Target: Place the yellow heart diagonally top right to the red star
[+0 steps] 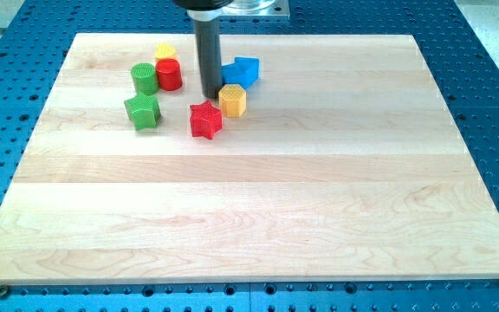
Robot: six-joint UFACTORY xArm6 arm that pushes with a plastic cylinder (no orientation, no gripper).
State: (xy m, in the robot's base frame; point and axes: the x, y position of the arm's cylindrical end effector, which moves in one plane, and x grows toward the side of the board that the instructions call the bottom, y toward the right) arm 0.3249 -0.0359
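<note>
The rod (208,52) hides part of the blue block (243,72), perhaps.

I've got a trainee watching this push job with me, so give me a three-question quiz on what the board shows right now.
1. True or false: my tip rests between the red star and the blue block.
2. Which block lies nearest the red star's upper right? A) green star B) yellow block C) red cylinder
3. Fill in: the green cylinder sits directly to the view's ____ of the red cylinder.

Key: 1 true. 2 B; it sits just right of my tip. 3 left.
</note>
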